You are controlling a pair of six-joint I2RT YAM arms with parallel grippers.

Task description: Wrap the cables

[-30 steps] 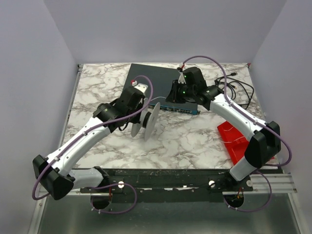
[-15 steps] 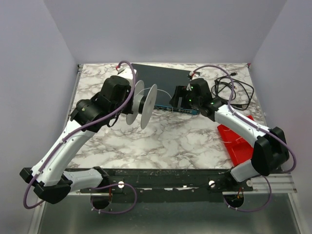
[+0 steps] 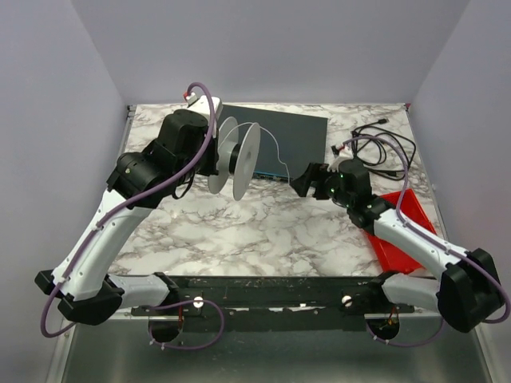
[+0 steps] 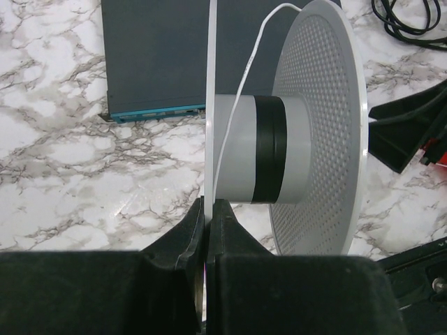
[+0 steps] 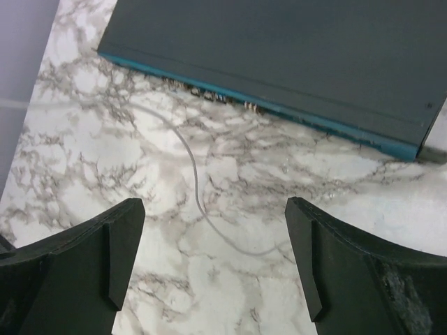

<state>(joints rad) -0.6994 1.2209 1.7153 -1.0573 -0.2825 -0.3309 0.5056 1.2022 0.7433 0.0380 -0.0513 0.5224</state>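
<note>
Layout at the recorded moment. The spool (image 4: 279,146) was held up in the air, its near flange clamped between the closed fingers of the left gripper (image 4: 207,209). Hub and far flange lay to that gripper's right. The network switch (image 3: 279,136) lay flat on the table (image 3: 263,223), ahead of the left gripper and beyond the spool. The wire (image 5: 196,183) ran off the hub between the flanges and curved through the air over the far flange to the spread fingers of the right gripper (image 5: 214,209), with the switch's edge just ahead. The cords (image 3: 385,148) lay to that gripper's right, the tray (image 3: 407,231) behind it.
</note>
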